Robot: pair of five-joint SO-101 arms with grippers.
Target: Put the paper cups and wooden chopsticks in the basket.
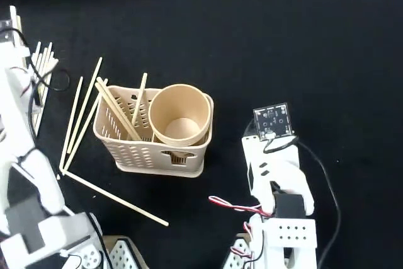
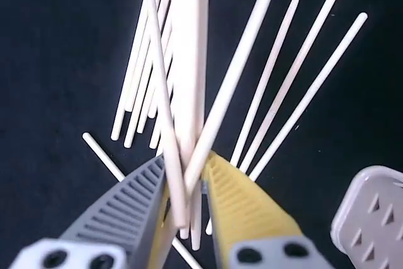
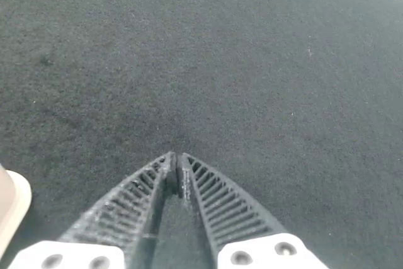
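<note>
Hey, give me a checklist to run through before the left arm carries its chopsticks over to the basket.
1. Grip: the left gripper is shut on the held chopsticks: ok.
2. Bundle parallel: not ok, the sticks cross between the fingers.
3. The basket stands upright: ok.
4. Room beside the paper cup: ok, that compartment holds just a few sticks.
5. Path clear: ok, the right gripper is shut, empty, over bare table.
6. All collected: not ok, loose chopsticks lie beside the basket.
</note>
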